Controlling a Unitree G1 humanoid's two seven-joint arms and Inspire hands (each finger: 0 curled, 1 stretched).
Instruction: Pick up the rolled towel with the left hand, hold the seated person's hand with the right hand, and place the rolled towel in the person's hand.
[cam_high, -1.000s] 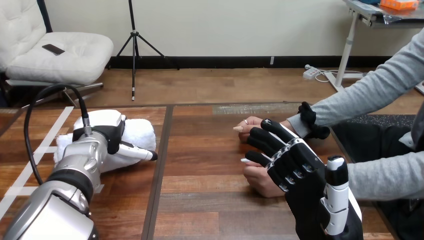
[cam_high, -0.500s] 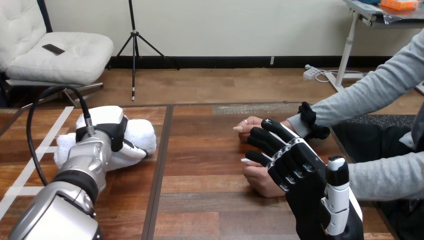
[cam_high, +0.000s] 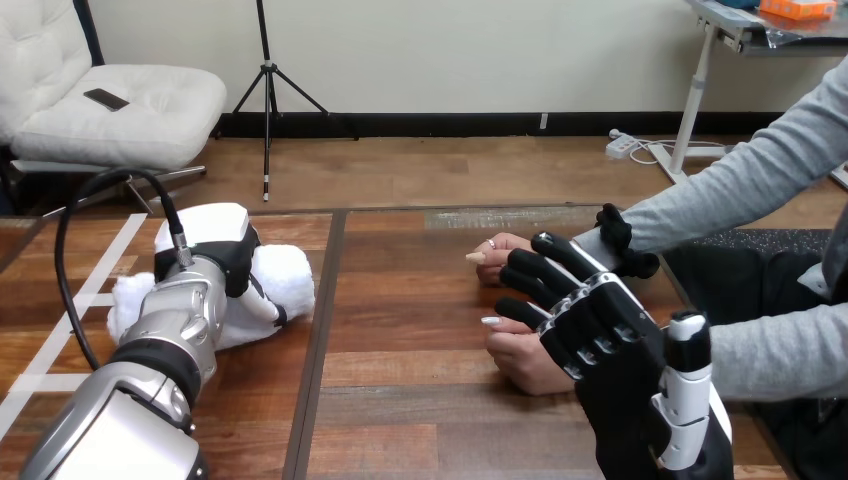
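The rolled towel, white and fluffy, lies on the table's left half. My left hand sits on top of it, fingers curled down round its near side. My right hand hovers at the lower right, open, with its straight fingers stretched toward the left. It lies over the person's near hand, which rests on the table; I cannot tell whether they touch. The person's far hand rests just beyond my fingertips.
The person's grey sleeves come in from the right edge. A dark seam runs front to back down the wooden table between the towel and the hands. White tape strips mark the table's left part.
My left hand's fingers, stretched out past the towel a second ago, have curled in round it. My right hand has shifted slightly to the right. The person's hands have stayed put.
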